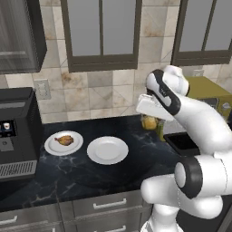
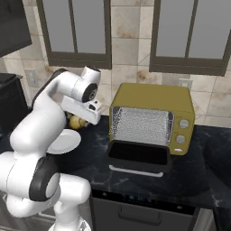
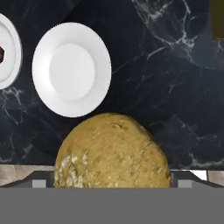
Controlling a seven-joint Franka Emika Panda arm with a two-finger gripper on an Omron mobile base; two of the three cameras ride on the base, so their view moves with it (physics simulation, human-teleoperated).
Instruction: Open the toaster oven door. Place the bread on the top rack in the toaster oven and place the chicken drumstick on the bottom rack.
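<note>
The bread [image 3: 112, 151], a round yellowish-tan roll with a cracked crust, sits between the jaws of the gripper [image 3: 112, 186], which stand wide apart with the roll spanning the gap; the fingertips themselves are hidden behind it, so actual contact cannot be made out. In the left base view the roll [image 1: 150, 122] hangs just under the white hand, above the dark marble counter [image 1: 90, 174]. Directly below and slightly ahead of the gripper in the hand view lies a bare white plate [image 3: 71, 69], and just beyond it, at the picture's left edge, a second plate [image 3: 9, 52] carrying the brown chicken drumstick [image 1: 65, 140]. To the gripper's other side stands the olive-yellow toaster oven [image 2: 153, 115]. Its door [image 2: 139, 158] is folded down flat toward the counter's front edge, leaving the grey interior open. Open counter separates the hand from the oven mouth. Wall cabinets [image 2: 189, 40] hang well above the oven. A black coffee machine [image 1: 16, 131] stands at the far side, past the drumstick's plate.
</note>
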